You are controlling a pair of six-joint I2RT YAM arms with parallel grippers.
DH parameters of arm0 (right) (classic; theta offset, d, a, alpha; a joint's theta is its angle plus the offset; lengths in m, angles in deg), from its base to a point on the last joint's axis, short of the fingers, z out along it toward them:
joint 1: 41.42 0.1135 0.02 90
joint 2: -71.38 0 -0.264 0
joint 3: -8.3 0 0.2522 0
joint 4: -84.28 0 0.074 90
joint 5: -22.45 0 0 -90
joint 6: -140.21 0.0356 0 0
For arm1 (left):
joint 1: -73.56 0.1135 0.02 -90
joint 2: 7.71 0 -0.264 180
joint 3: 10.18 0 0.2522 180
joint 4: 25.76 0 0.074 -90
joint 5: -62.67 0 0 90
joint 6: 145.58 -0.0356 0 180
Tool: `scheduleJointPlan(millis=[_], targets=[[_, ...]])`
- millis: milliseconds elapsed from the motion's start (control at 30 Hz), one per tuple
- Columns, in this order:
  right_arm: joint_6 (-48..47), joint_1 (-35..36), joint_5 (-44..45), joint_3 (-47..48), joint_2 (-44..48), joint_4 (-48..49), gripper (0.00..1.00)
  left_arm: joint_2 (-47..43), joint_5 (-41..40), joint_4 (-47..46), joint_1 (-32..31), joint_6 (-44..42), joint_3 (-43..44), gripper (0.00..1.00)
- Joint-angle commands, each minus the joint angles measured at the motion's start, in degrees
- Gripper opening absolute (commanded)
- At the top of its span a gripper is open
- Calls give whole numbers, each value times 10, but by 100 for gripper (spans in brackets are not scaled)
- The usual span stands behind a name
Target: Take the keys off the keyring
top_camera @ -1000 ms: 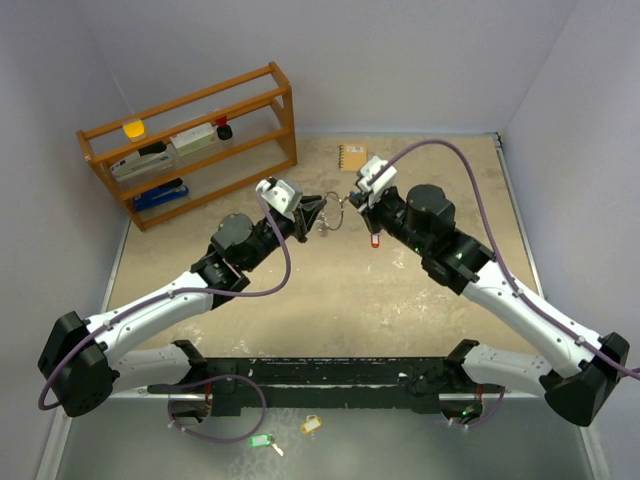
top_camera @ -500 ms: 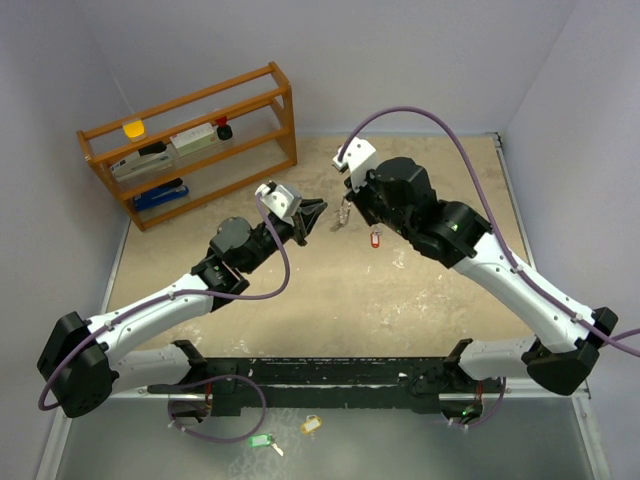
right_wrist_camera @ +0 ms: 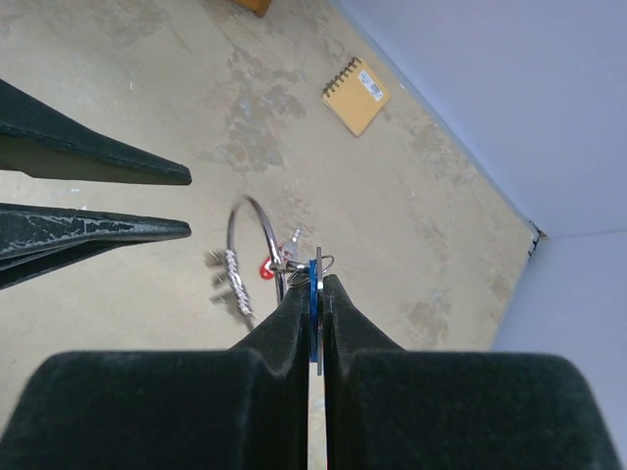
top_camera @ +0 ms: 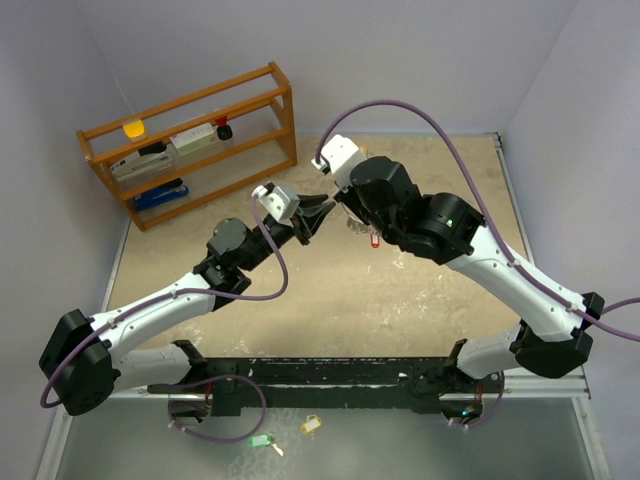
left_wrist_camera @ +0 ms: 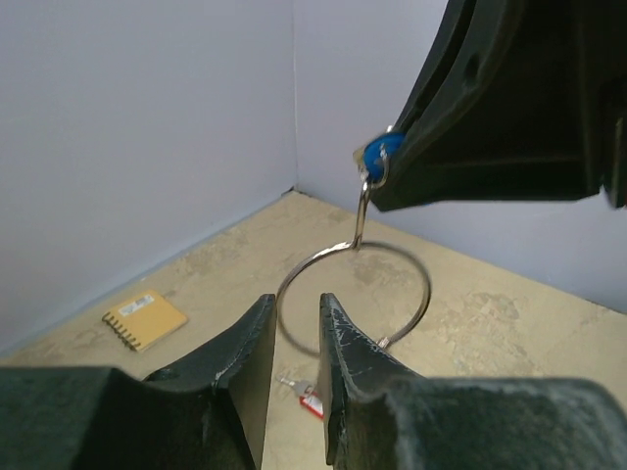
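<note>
My right gripper (right_wrist_camera: 315, 279) is shut on the blue-tagged key (right_wrist_camera: 313, 286), edge-on between its pads. In the left wrist view the blue tag (left_wrist_camera: 377, 152) shows at the right gripper's tip. The silver keyring (left_wrist_camera: 428, 292) hangs from it in the air, and several plain silver keys (right_wrist_camera: 235, 276) dangle on the ring (right_wrist_camera: 263, 223). My left gripper (left_wrist_camera: 297, 299) stands slightly open, its tips just short of the ring with nothing between them. The red-tagged key (left_wrist_camera: 309, 399) lies loose on the table below (top_camera: 374, 239). From above, both grippers meet mid-table (top_camera: 322, 212).
A wooden shelf (top_camera: 190, 140) with small items stands at the back left. A yellow spiral notebook (right_wrist_camera: 358, 95) lies near the back wall. A green tag (top_camera: 260, 440) and a yellow tag (top_camera: 311, 425) lie below the table's near edge.
The right arm has risen a little, carrying the blue-tagged key. The left jaws have parted a little.
</note>
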Motion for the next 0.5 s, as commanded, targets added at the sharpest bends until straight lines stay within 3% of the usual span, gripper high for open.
scheduleJointPlan(millis=[0,133,300,467], targets=[[-16,18,45,11,0,-1,0,-3,35,-85,-3,21,4,22],[-21,23,40,6,2,12,0,-7,62,-100,-2,13,8,22],[-28,27,31,19,0,3,0,1,95,-142,-2,-9,-8,42],[-33,33,56,39,-10,-21,0,6,83,-173,-2,-5,-26,46]])
